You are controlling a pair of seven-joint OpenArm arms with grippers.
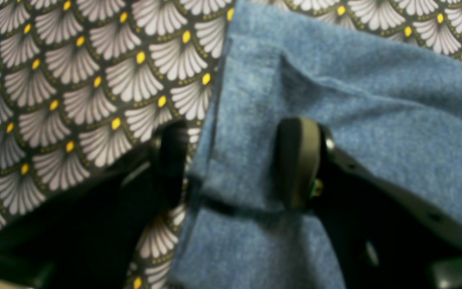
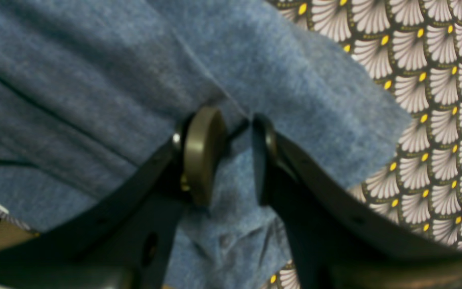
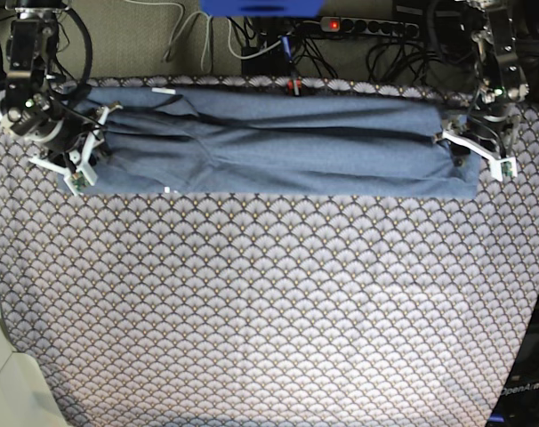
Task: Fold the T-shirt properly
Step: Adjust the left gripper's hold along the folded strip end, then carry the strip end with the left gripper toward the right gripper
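Note:
The slate-blue T-shirt (image 3: 287, 147) lies folded into a long band across the far part of the table, plain side up. My left gripper (image 3: 472, 153) is at its right end. In the left wrist view the left gripper (image 1: 233, 164) is open. One finger (image 1: 297, 160) is over the T-shirt (image 1: 375, 100), the other over the tablecloth, with the cloth's edge between them. My right gripper (image 3: 83, 165) is at the band's left end. In the right wrist view the right gripper (image 2: 233, 156) stands with jaws close together, above a crease of the T-shirt (image 2: 94, 80).
The scallop-patterned tablecloth (image 3: 269, 302) covers the whole table. Cables and a power strip (image 3: 367, 27) run behind the far edge. A blue object (image 3: 261, 7) sits at the back centre. A pale surface (image 3: 3, 374) lies past the table's near left corner.

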